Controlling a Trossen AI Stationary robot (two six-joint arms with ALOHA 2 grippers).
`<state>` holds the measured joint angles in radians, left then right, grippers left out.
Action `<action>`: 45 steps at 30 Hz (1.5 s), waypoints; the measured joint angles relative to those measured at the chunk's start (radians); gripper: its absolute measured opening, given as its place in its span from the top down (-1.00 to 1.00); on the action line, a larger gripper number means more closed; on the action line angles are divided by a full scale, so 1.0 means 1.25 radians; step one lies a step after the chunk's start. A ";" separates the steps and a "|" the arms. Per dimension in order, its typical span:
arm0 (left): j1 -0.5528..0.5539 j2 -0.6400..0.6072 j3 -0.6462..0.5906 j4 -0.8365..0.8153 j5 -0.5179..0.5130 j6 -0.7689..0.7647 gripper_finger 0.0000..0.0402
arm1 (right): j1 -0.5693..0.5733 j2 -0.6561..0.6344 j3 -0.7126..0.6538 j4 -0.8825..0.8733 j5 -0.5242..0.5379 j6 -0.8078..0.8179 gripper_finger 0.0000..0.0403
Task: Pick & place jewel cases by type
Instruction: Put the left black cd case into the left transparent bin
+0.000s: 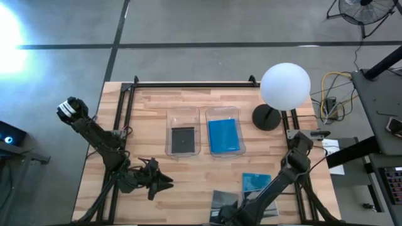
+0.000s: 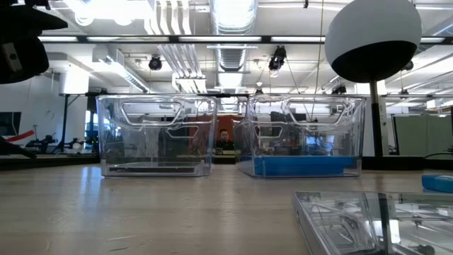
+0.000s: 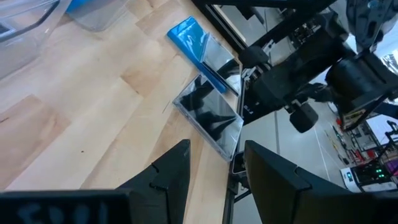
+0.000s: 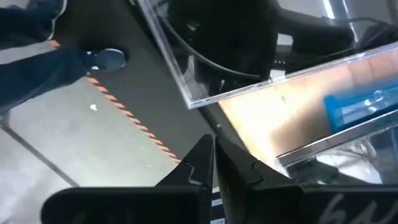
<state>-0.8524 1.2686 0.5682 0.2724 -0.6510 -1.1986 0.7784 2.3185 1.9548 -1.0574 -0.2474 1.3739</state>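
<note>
Two clear bins stand mid-table. The left bin (image 1: 183,113) holds a dark jewel case (image 1: 183,139), and the right bin (image 1: 223,112) holds a blue jewel case (image 1: 225,136). Another blue case (image 1: 256,182) lies flat toward the near right. A dark, glossy case (image 1: 227,202) lies flat at the table's near edge, close to the camera in the low view (image 2: 368,219). My right gripper (image 4: 213,144) is shut, pointing steeply down at that near edge, beside a clear corner (image 4: 189,102) of the dark case. My left gripper (image 1: 164,182) waits open at the near left. My right gripper's shut fingers (image 4: 208,155) come from above at the table's near edge, just off the dark case's clear corner (image 4: 189,102). I cannot tell whether they touch the case. The case lies flat on the table.
A lamp with a white globe (image 1: 284,86) stands on a black base (image 1: 267,117) at the far right. A black frame rail (image 1: 188,84) runs along the far edge. A person's leg and shoe (image 4: 102,59) show on the floor beyond the near edge.
</note>
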 joint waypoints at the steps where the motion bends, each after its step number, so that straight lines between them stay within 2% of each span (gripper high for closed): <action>1: 0.000 0.000 0.000 -0.002 0.000 -0.008 0.34 | 0.000 0.002 -0.004 0.000 0.000 -0.002 0.94; 8: 0.000 0.000 0.000 -0.005 -0.008 -0.022 0.34 | -0.005 0.004 -0.041 0.001 0.022 -0.012 0.94; 15: 0.000 0.000 0.000 -0.042 -0.014 -0.064 0.34 | -0.056 0.004 -0.050 0.007 0.133 -0.030 0.94; 19: 0.000 0.000 0.000 -0.129 -0.009 -0.125 0.34 | -0.102 0.004 -0.050 0.021 0.177 -0.069 0.94; 24: 0.000 0.016 0.000 -0.236 0.039 -0.249 0.34 | -0.143 0.000 -0.050 0.020 0.193 -0.058 0.94; 32: 0.021 0.105 0.019 -0.203 0.053 -0.320 0.34 | -0.171 -0.052 -0.050 0.104 0.183 -0.005 0.92; 37: 0.044 0.143 0.061 -0.202 0.056 -0.289 0.34 | -0.179 -0.090 -0.050 0.104 0.183 0.017 0.70; 45: 0.099 0.179 0.114 -0.199 0.106 -0.185 0.34 | -0.180 -0.112 -0.072 0.096 0.173 0.072 0.06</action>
<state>-0.7293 1.4925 0.7102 0.0240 -0.5184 -1.4294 0.5537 2.1788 1.8652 -0.9375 -0.0315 1.4643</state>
